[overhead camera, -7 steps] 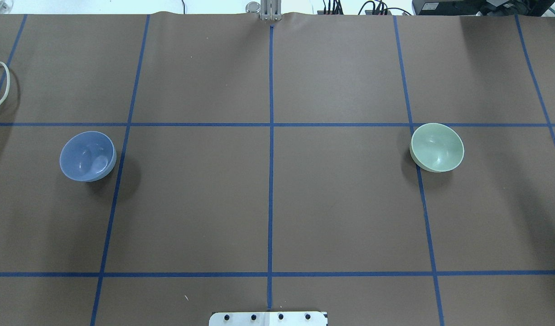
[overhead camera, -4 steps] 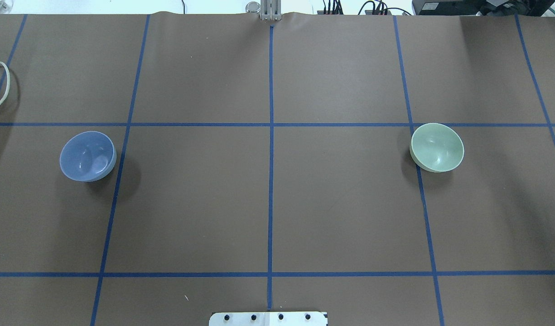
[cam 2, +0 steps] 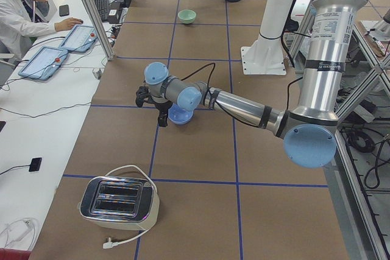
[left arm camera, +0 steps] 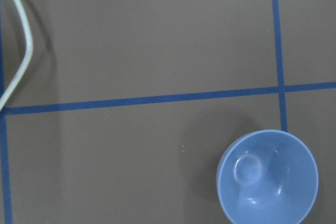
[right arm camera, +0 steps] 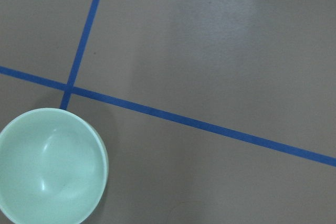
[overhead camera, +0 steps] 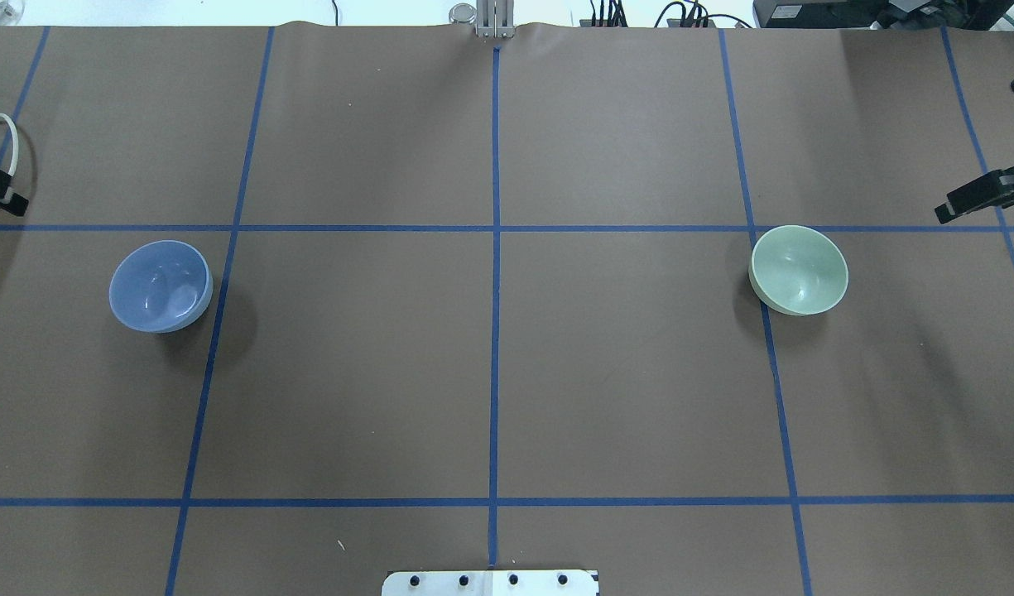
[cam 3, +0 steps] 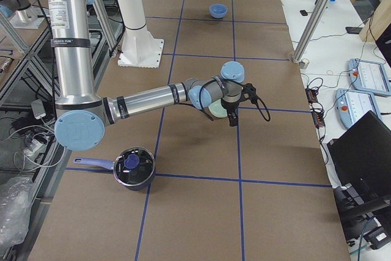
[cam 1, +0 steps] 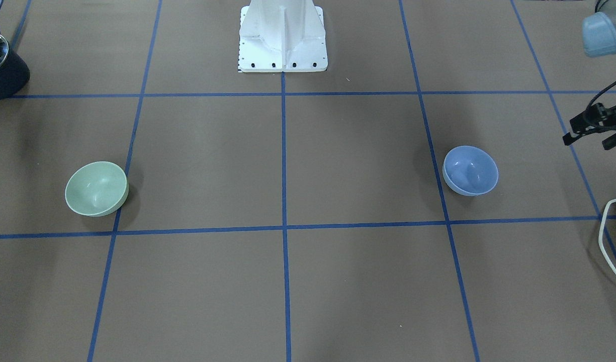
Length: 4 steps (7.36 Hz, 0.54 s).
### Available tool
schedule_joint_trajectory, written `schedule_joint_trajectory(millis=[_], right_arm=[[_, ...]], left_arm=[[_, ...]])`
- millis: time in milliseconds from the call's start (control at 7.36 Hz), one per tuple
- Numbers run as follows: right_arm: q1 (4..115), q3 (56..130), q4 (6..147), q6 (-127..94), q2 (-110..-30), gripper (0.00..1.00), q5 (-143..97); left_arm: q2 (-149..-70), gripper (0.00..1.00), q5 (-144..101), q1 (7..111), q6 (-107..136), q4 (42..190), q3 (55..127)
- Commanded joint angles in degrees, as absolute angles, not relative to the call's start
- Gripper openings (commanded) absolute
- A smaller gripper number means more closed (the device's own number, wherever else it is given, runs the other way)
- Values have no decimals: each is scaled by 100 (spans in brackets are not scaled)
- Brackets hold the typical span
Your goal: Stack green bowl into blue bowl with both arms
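Observation:
The blue bowl [overhead camera: 160, 285] stands upright on the table's left side; it also shows in the front view [cam 1: 470, 170] and the left wrist view [left arm camera: 268, 177]. The green bowl [overhead camera: 798, 270] stands upright on the right side, also in the right wrist view [right arm camera: 50, 166]. My left gripper [cam 1: 587, 144] hovers outboard of the blue bowl, its two fingers apart and empty. My right gripper [overhead camera: 970, 203] is at the overhead view's right edge, outboard of the green bowl. The gripper is open and empty.
A white cable [overhead camera: 6, 157] loops at the far left, leading to a toaster [cam 2: 119, 199] at the table's left end. A dark pot with a lid [cam 3: 131, 166] stands at the right end. The robot's white base [cam 1: 282, 37] is at mid-table.
Both grippers have come into the overhead view, the left at the left edge, the right at the right edge. The bowls have not moved.

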State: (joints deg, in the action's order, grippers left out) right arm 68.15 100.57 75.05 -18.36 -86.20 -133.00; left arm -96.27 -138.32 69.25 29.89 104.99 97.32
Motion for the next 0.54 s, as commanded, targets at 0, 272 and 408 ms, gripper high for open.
schedule_joint_trajectory(millis=[0, 272, 408], right_arm=[[6662, 10081, 7427, -1881, -8569, 100, -13664], [6601, 9977, 7200, -1881, -8604, 98, -13746], [6470, 9880, 7190, -1863, -8613, 96, -13737]], left_arm=[[-9633, 99, -13607, 6392, 3811, 11965, 8976], [-9633, 98, -13456, 6021, 4332, 12400, 8912], [-9633, 98, -13456, 5994, 4342, 12401, 8903]])
